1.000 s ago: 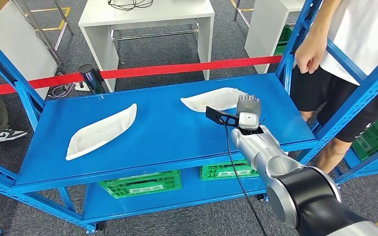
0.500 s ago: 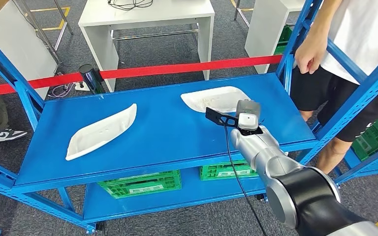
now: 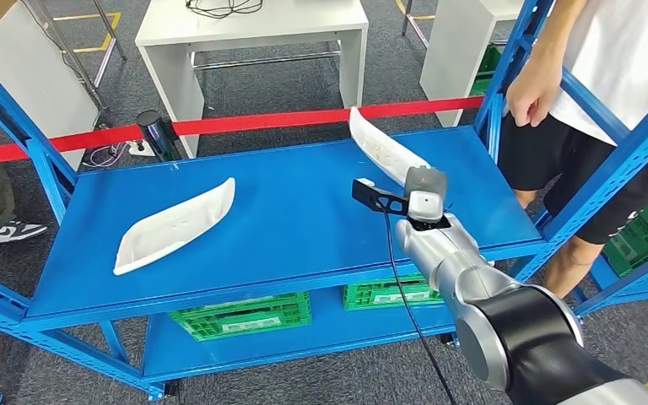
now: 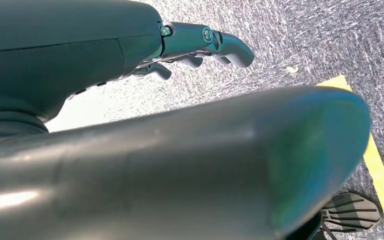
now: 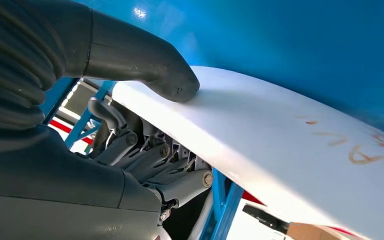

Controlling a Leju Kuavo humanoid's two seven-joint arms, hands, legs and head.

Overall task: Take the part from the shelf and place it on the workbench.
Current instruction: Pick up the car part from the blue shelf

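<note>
A long white curved part (image 3: 384,150) stands tilted on edge at the back right of the blue shelf (image 3: 287,228), one end raised toward the red tape. My right hand (image 3: 422,190) grips its near end. In the right wrist view the thumb (image 5: 145,65) presses on the part's (image 5: 290,150) white face and the fingers (image 5: 150,160) curl under it. A second white part (image 3: 175,225) lies flat on the shelf's left half. My left hand (image 4: 200,47) hangs above grey carpet, fingers loosely extended, holding nothing.
A person (image 3: 607,84) stands close by the shelf's right end, one hand near the blue upright (image 3: 506,76). A red tape (image 3: 245,122) runs behind the shelf. A white table (image 3: 253,34) stands beyond it. Green crates (image 3: 240,314) sit on the lower level.
The right-hand white part lay flat on the shelf; now it is tipped up on edge with its far end raised. My right hand's fingers went from stretched over it to closed around it.
</note>
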